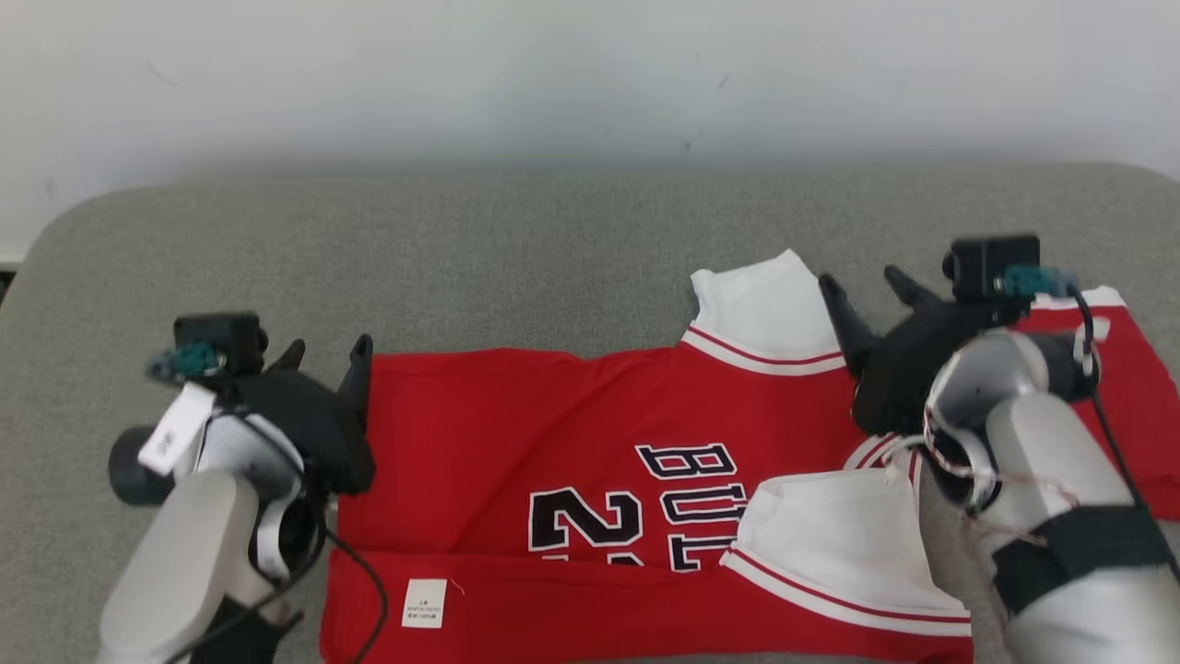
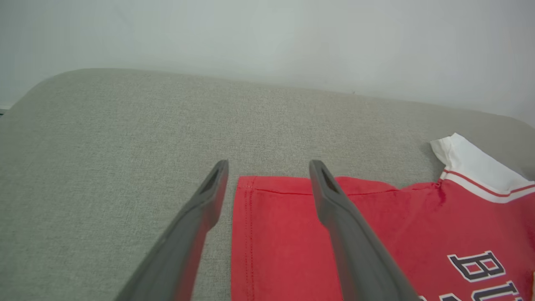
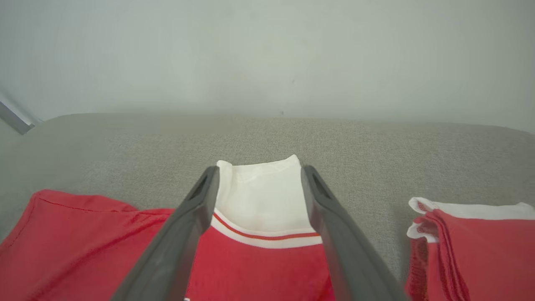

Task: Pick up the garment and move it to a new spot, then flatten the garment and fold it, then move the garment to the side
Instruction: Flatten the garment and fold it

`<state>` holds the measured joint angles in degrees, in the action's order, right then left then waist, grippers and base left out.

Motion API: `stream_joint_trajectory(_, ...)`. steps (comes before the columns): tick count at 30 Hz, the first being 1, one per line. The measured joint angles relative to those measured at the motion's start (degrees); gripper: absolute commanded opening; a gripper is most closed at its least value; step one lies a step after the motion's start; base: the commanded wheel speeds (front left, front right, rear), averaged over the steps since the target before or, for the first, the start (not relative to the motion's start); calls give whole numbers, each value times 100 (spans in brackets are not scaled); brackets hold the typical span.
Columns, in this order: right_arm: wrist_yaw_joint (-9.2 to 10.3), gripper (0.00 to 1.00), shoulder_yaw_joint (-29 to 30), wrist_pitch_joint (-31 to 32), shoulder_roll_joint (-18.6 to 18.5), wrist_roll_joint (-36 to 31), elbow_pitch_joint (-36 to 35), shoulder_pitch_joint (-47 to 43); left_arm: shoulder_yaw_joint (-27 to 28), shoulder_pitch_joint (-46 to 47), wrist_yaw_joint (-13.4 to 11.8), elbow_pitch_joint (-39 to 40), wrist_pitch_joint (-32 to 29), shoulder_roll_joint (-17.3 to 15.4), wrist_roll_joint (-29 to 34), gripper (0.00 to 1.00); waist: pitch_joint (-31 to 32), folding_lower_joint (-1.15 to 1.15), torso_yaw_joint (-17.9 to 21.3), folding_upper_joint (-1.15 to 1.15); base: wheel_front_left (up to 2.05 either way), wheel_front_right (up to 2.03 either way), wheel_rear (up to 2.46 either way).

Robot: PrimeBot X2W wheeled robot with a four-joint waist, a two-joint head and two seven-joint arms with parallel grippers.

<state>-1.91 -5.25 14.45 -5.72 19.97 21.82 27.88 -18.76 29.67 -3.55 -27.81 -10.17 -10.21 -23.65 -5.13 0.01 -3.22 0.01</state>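
Two grippers, each with two dark fingers, are over one grey cushion [image 1: 461, 258]. There is one red garment [image 1: 553, 415] spread out, with two white sleeves and one white label [image 1: 424, 602]. A second, smaller red pile [image 1: 1129, 397] also lies there.

The left gripper [image 1: 329, 355] has its fingers wide apart and holds nothing. In the left wrist view the garment's hemmed corner [image 2: 250, 184] lies between the fingertips. The finger on that view's right is over red cloth and the other is over bare cushion. I cannot tell whether either touches.

The right gripper [image 1: 862, 281] is also spread and empty. In the right wrist view the far sleeve [image 3: 261, 196] sits between its fingers, its end reaching just past the tips. The pile [image 3: 480, 246] lies to the right of those fingers, apart from the garment, with bare cushion between. It is folded in layers with white trim. In the head view the right forearm covers part of it.

Past both pairs of fingertips there is open cushion, then a pale wall [image 1: 553, 74].

The garment lies flat across the near middle of the cushion, from the left fingers to the right ones. It has black letters and numbers edged in white [image 1: 691, 461]. Each sleeve has a red stripe at its seam. The near sleeve [image 1: 830, 544] is folded onto the body. The near edge is turned over, and the label sits on it.
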Motion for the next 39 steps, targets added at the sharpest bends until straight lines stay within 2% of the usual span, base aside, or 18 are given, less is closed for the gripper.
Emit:
stream_joint_trajectory(6, -154, 100, -358, 692, -332, -398, 923, 1303, -141, 1007, 4, -942, -1012, 197, 2, 100, -353, 0, -17, 0, 0, 0, 0)
stream_joint_trajectory(13, -215, 100, -549, 1210, -368, -532, 1784, 2150, -270, 1686, -4, -1637, -1740, 313, 53, 100, -714, 1, -119, 0, 0, 0, 0)
stream_joint_trajectory(17, -21, 100, -415, 1338, -381, -604, 2231, 2636, -411, 1974, -54, -1997, -2009, 286, 230, 100, -902, 1, -191, 0, 0, 0, 0)
stream_joint_trajectory(21, 253, 100, -175, 1386, -434, -586, 2652, 2938, -467, 2210, -52, -2258, -2163, 497, 230, 100, -1028, 1, -314, 1, 0, 0, 0)
stream_joint_trajectory(25, 389, 100, -40, 1472, -437, -471, 3048, 3043, -555, 2366, -45, -2527, -2285, 614, 230, 100, -1098, 0, -457, 0, 0, 0, 0)
stream_joint_trajectory(28, 454, 100, -35, 1527, -428, -460, 3245, 3053, -593, 2374, -41, -2671, -2341, 654, 231, 100, -1137, 0, -556, 1, 0, 0, 0)
stream_joint_trajectory(39, 450, 100, -165, 1570, -291, -449, 3789, 3293, -584, 2733, 165, -2864, -2197, 702, 182, 100, -1284, -1, -658, 0, 0, 0, 0)
